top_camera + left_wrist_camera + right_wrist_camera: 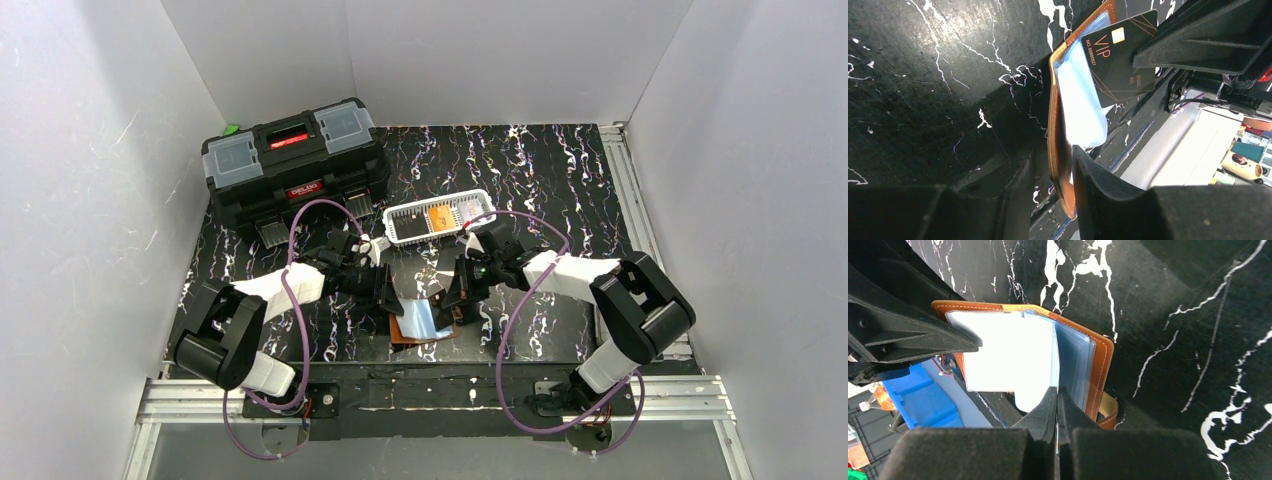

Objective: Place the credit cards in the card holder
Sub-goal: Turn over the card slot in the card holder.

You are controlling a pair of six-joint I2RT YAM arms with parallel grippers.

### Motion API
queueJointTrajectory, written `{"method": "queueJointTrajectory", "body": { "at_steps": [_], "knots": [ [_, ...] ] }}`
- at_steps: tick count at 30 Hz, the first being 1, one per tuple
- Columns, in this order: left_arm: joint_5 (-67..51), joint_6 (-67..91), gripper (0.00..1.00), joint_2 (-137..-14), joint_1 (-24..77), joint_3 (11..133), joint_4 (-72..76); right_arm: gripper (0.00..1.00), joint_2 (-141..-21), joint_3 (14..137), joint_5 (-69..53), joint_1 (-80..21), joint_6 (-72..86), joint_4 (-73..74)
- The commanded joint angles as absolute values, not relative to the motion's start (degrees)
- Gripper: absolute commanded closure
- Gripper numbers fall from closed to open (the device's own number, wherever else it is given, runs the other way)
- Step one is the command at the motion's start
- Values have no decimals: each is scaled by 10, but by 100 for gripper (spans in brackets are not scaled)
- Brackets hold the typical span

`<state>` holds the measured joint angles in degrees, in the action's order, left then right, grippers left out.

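The brown leather card holder lies open near the table's front, its clear sleeves fanned out. My left gripper is closed down on the holder's left cover edge, with one finger lying across the sleeve. My right gripper is shut on a black VIP credit card. It holds the card edge-on at the sleeves, right of the holder's middle. More credit cards, one of them orange, lie in the white basket.
The white slotted basket stands just behind both grippers. A big black toolbox fills the back left. The holder's snap tab sticks out under its right cover. White walls close in the table on three sides.
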<state>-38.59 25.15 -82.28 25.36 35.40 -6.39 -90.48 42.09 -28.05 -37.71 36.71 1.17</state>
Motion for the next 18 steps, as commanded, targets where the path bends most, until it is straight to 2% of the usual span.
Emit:
{"method": "queueJointTrajectory", "body": {
  "at_steps": [1, 6, 18],
  "knots": [
    [-396, 258, 68, -806, 258, 346, -62, 99, -916, 443, -283, -387, 362, 5],
    [-388, 269, 63, -811, 258, 344, -60, 99, -920, 461, -289, -395, 363, 6],
    [-388, 270, 62, -812, 258, 334, -51, 99, -953, 488, -324, -410, 365, -17]
  ]
}}
